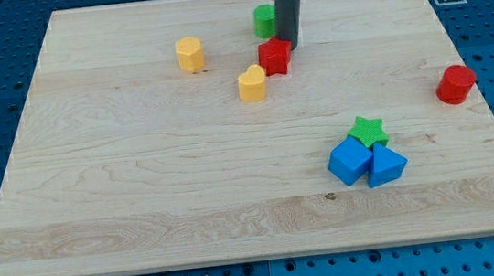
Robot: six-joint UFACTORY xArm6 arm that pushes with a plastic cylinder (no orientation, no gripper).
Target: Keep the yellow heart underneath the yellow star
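The yellow heart [252, 83] lies near the board's upper middle. A second yellow block [190, 54], blunt and star-like in shape, sits up and to the left of it. A red star [274, 56] touches the heart's upper right side. My tip [289, 43] stands at the red star's upper right edge, just right of a green block [264, 20] that the rod partly hides. The tip is up and to the right of the heart, with the red star between them.
A red block [455, 84] sits near the board's right edge. A green star [367, 131] and two blue blocks [351, 160] [385, 166] cluster at the lower right. The wooden board [143, 195] lies on a blue pegboard surface.
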